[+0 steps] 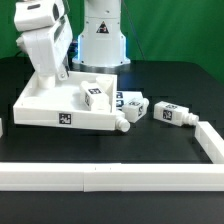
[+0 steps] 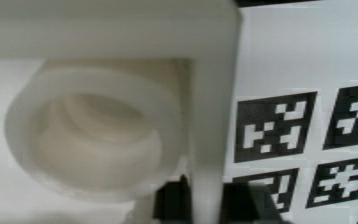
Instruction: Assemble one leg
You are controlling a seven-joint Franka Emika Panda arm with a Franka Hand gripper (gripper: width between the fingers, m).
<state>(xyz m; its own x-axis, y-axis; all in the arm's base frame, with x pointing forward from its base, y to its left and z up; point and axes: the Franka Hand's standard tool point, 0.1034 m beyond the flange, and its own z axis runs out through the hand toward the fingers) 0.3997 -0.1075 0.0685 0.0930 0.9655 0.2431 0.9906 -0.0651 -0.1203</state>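
- The panel [image 1: 55,100] lies toward the bench [image 1: 175,85] edge on the exterior view's left, flat, with a tag on its near side.
- One leg [image 1: 95,95] lies on its side on the panel's part nearest the bench middle. A second leg [image 1: 130,102] lies just beside it, off the panel, and a third leg [image 1: 170,113] lies further toward the edge on the exterior view's right.
- A small round knob [image 1: 119,125] shows at the panel's near corner. It may be the fourth leg, lying there or already seated; I cannot tell which.
- The gripper [image 1: 52,72] is low over the panel's far part, well apart from the three loose legs.
- Its fingers are nearly closed and seem to be pinching something, but what it is cannot be told: the exterior view hides them behind the wrist, and the wrist view shows only a dark sliver [image 2: 178,198], likely one fingertip.
- The wrist view is filled by a blurred white round recess [image 2: 87,140] next to a flat face with tags [image 2: 274,140]. It could be a corner hole or a held part's end; unclear.
- Judged from this, little is done: no leg clearly stands in a corner hole.
- Left to do: take a leg, line its peg with a hole and seat it.
- A white rail [image 1: 60,175] runs along the near bench edge.
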